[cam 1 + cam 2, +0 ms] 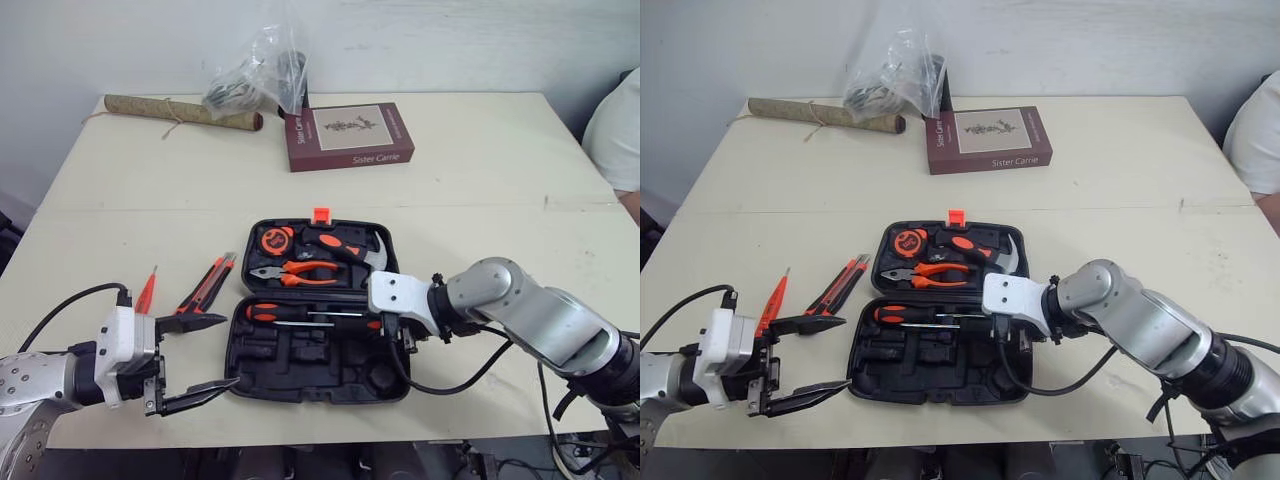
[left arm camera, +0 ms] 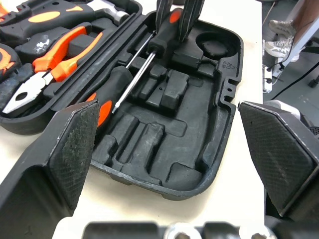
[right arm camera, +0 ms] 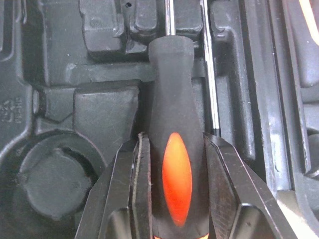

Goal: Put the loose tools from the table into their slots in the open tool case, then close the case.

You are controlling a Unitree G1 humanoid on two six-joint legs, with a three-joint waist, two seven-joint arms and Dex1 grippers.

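Observation:
The black tool case (image 1: 300, 375) lies open in the middle of the table, with a tape measure (image 1: 273, 240), pliers (image 1: 300, 272) and a hammer (image 1: 345, 246) in its far half. Two black-and-orange screwdrivers lie head to tail along the near half's back row. My right gripper (image 3: 172, 142) is shut on the handle of the right-hand screwdriver (image 3: 172, 164), which is not yet down in its slot. The other screwdriver (image 2: 107, 92) lies beside it. My left gripper (image 1: 228, 352) stands open just left of the case, holding nothing. A thin red screwdriver (image 1: 147, 291) and an orange utility knife (image 1: 205, 285) lie loose on the table left of the case.
A dark red book (image 1: 348, 135), a rolled mat (image 1: 180, 112) and a plastic bag (image 1: 255, 75) sit at the table's far side. A person's white sleeve (image 1: 615, 130) shows at the right edge. Cables trail from both arms near the front edge.

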